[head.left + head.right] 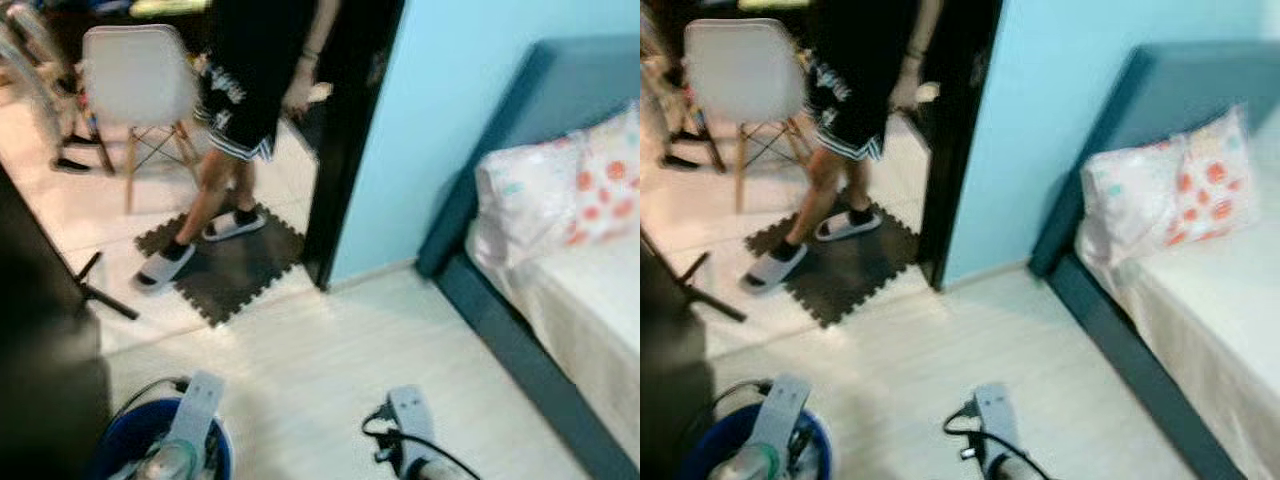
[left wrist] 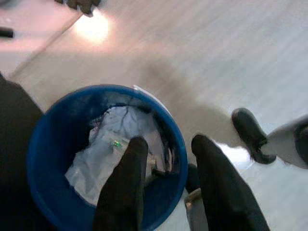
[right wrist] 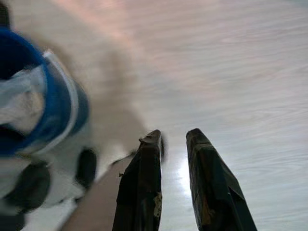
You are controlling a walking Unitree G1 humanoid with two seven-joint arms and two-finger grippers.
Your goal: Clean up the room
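A blue bucket (image 2: 45,144) is at my lower left, also seen as the blue bucket (image 1: 130,440) under my left arm (image 1: 195,405). White crumpled rubbish (image 2: 113,139) lies inside it. My left gripper (image 2: 169,142) hangs open over the bucket's rim. My right gripper (image 3: 174,134) hangs over bare pale floor (image 3: 240,72) with a narrow gap between its fingers and nothing in it. My right arm (image 1: 410,420) shows at the bottom middle.
A person in black shorts (image 1: 240,90) and slippers stands on a dark foam mat (image 1: 235,265) in the doorway. A white chair (image 1: 135,75) is behind. A blue-framed bed (image 1: 520,340) with pillows (image 1: 560,190) fills the right. Dark furniture (image 1: 40,350) stands at left.
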